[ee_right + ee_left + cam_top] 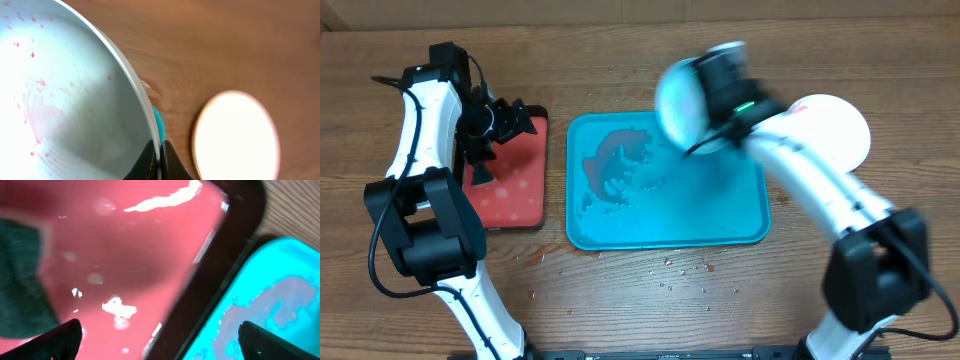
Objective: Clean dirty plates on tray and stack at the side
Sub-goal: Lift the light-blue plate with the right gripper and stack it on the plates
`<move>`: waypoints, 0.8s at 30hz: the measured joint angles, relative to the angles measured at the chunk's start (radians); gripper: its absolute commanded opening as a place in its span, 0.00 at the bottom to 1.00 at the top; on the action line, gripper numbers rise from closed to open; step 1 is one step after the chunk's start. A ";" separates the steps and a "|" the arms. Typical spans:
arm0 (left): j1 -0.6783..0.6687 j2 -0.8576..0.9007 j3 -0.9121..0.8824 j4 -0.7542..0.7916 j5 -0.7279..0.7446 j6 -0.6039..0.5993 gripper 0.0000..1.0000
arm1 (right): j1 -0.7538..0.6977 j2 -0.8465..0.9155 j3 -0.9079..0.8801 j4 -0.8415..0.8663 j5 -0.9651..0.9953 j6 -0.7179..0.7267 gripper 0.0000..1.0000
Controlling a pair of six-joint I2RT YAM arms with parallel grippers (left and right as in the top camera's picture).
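Right hand (159,161): pinching the smeared plate (678,100) by its rim, tilted over the blue tray (720,225), probably for stacking on the white plate (835,125).
Left hand (160,339): spread, parked over the red tray (510,195).

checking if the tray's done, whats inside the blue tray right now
No plates show in the tray; only a pale smeared residue in its left half. Its far right corner is hidden by the right gripper.
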State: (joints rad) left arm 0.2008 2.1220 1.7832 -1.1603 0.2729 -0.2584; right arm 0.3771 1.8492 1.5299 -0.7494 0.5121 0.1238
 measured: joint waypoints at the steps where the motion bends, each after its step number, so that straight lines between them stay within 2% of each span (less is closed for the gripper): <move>1: 0.000 0.000 0.000 0.000 0.014 0.016 1.00 | -0.106 0.000 0.000 -0.006 -0.093 0.032 0.04; 5: 0.000 0.000 0.000 0.001 0.048 0.054 1.00 | -0.402 0.000 0.000 -0.007 -0.379 0.117 0.04; 11: 0.000 0.000 0.000 0.010 0.061 0.074 1.00 | -0.682 0.000 -0.024 -0.037 -0.631 0.154 0.04; 20: 0.000 0.000 0.000 0.012 0.066 0.076 1.00 | -0.804 0.000 -0.227 0.101 -0.673 0.181 0.04; 22: 0.000 0.000 0.000 0.012 0.066 0.076 1.00 | -0.810 0.000 -0.259 0.141 -0.673 0.190 0.11; 23: 0.000 0.000 0.000 0.012 0.068 0.076 1.00 | -0.810 0.000 -0.269 0.150 -0.673 0.192 0.20; 24: 0.000 0.000 0.000 0.012 0.068 0.076 1.00 | -0.810 0.000 -0.280 0.156 -0.675 0.195 0.37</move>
State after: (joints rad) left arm 0.2008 2.1220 1.7832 -1.1484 0.3408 -0.1822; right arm -0.4328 1.8488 1.2499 -0.5930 -0.1627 0.3183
